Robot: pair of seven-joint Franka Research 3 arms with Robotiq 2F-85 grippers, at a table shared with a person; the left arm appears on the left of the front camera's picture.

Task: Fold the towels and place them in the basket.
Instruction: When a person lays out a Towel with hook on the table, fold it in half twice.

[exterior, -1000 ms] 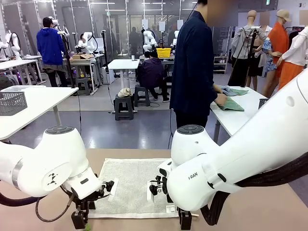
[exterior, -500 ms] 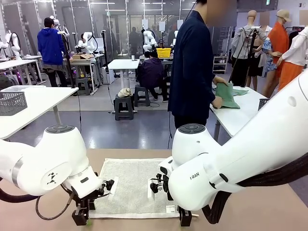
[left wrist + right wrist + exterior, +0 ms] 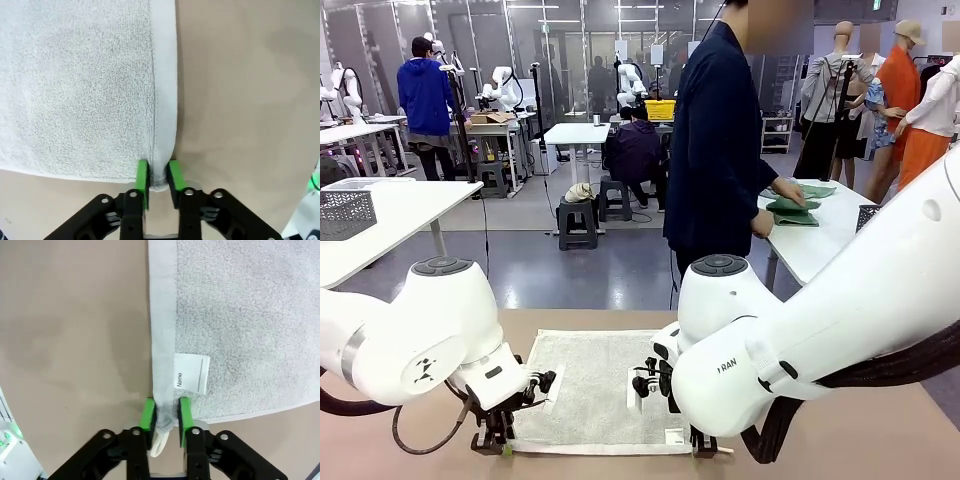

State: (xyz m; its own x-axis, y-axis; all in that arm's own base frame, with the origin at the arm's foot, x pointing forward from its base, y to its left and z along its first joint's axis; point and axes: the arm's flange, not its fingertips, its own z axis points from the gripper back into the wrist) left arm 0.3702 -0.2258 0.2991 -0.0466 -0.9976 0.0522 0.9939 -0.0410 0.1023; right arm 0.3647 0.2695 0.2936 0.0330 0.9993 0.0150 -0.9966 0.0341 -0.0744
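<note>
On the near table (image 3: 840,445), front view: you see the cream-white towel (image 3: 595,385) spread flat between the two arms. The left jaws are down at its near left corner and the right jaws at its near right corner. Both are partly hidden by the arms' white bodies. Across the aisle, a person's hand (image 3: 786,190) lies over a folded green towel (image 3: 792,212) on a separate white table (image 3: 825,250).

Left wrist view: the left green pads (image 3: 142,175) are clamped on the end of the towel's smooth hem band (image 3: 165,75), right at the corner. The terry field lies flat on the tan table beside it.

Right wrist view: the right green pads (image 3: 148,412) are clamped on the hem band at the other near corner. You find a white label (image 3: 191,372) printed "Name" just beyond them, and the corner loop (image 3: 159,446) hangs between the fingers.
</note>
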